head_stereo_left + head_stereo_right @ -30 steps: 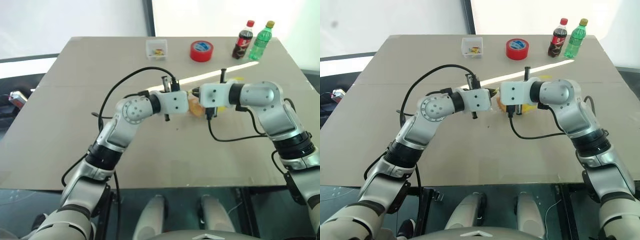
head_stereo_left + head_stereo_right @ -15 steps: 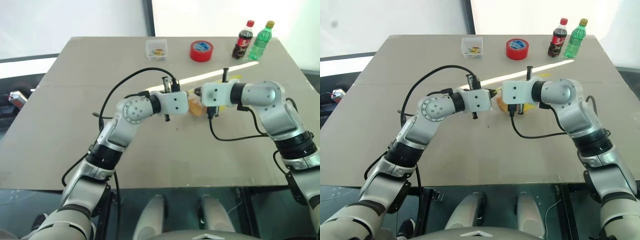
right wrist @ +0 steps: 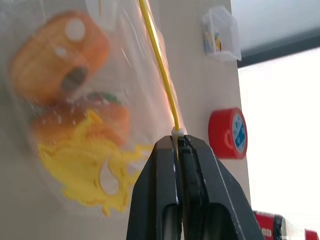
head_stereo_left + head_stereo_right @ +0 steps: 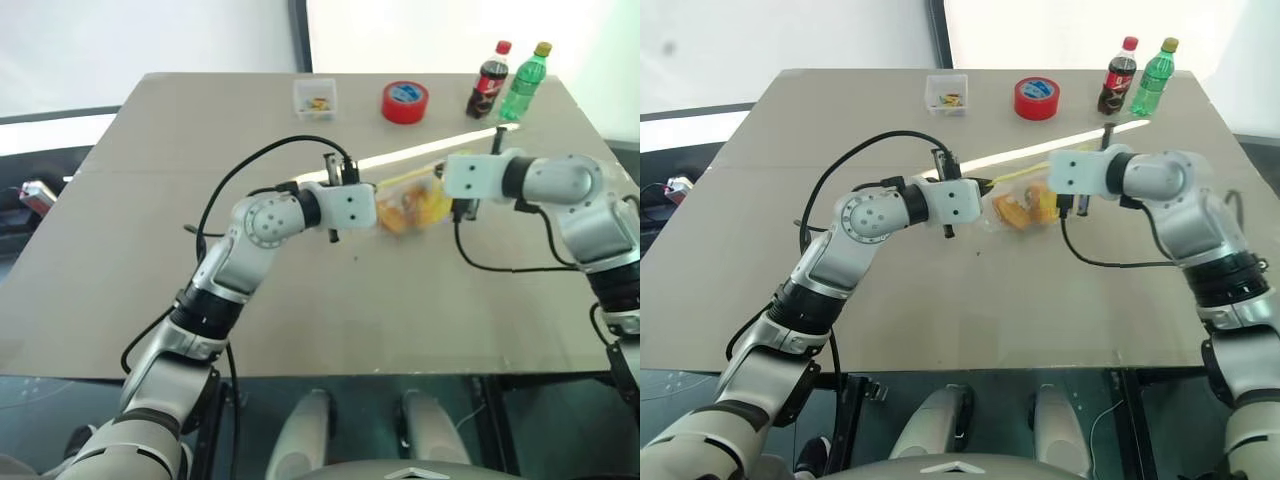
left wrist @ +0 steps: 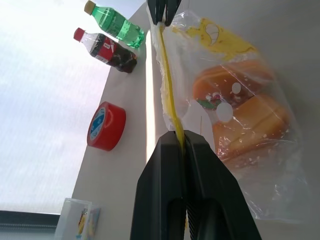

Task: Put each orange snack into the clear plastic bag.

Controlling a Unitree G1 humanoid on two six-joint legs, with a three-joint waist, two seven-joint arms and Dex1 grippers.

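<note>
both orange snacks sit inside the clear plastic bag, hung mid-table between the left gripper and right gripper, each clamped on its yellow strip. this looks like sealing; next likely means lowering the bag and letting go.

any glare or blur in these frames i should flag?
Head views: blown-out window behind, bright sunlight stripe across the table near the bag. Left wrist view: sky overexposed behind the bottles. Right wrist view: snacks and bag soft, out of focus.
</note>
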